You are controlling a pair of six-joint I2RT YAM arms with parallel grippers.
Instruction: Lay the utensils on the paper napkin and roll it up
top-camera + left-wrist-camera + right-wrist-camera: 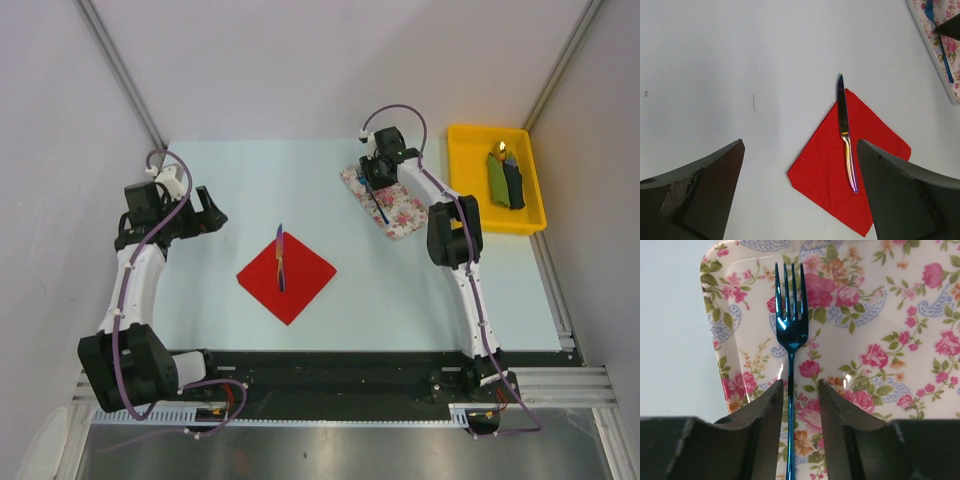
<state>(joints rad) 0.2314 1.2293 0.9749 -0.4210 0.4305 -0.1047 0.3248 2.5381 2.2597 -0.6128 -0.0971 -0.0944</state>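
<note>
Blue fork [791, 340] btwn right claw [799, 386], maybe touching

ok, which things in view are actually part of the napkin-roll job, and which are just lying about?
Job:
- red square paper napkin
- pink-purple metal knife, lying on the napkin
- blue metal fork, handle between the fingers of the right gripper

Lying about:
- floral-print rectangular tray under the fork
- yellow plastic bin
- green and dark rolls inside the bin
</note>
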